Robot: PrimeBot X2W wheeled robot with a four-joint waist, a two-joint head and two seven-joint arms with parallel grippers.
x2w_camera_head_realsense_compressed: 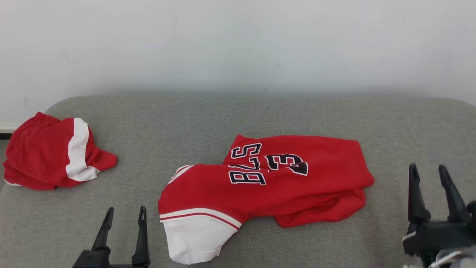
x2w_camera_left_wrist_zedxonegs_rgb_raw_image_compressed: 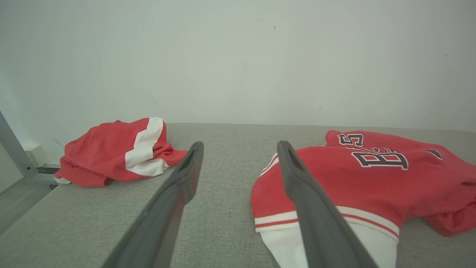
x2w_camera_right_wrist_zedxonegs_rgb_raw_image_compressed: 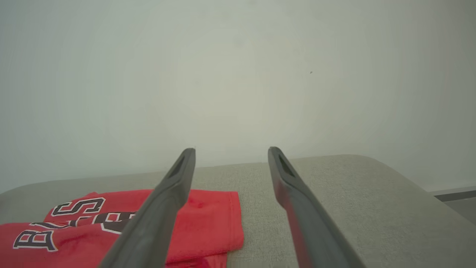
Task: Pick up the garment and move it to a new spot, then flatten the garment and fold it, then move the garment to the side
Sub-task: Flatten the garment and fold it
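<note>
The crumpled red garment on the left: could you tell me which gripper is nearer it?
Left. The left gripper is just right of the garment, nearer the robot; the right gripper is to the right of the lettered jersey.

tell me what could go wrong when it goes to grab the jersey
The jersey lies bunched in overlapping folds, so the jaws may pinch several layers and lift a wad that is hard to flatten.
A second red garment sits at the left edge of the pad; moving the jersey that way could tangle them or push it off.
</note>
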